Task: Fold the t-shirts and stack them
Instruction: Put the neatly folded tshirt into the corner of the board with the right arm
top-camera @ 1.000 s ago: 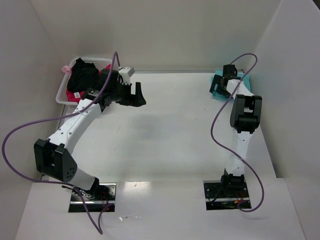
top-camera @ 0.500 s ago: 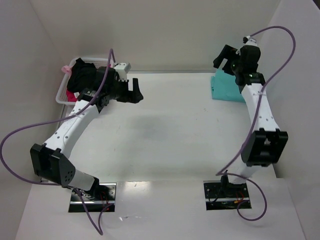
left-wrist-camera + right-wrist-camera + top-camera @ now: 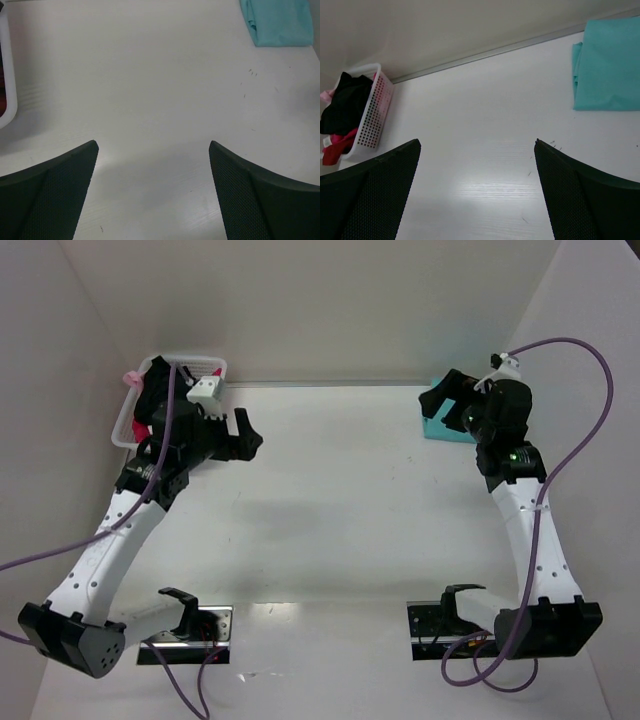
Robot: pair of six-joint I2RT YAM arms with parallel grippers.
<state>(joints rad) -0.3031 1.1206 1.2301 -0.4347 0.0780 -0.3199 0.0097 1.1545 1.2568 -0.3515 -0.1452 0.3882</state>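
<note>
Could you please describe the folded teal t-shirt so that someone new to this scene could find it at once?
On the white table, look to the far right corner. The folded teal t-shirt lies flat there. It is the only garment out on the tabletop; the other clothes, black, pink and red, are heaped in the white basket at the far left corner.

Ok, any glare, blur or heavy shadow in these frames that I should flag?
Top external: even light, only soft shadows on the table, and a bright streak at its near edge. Left wrist: sharp, with a faint shadow between the dark fingers. Right wrist: teal shirt and basket are crisp, no motion blur.
</note>
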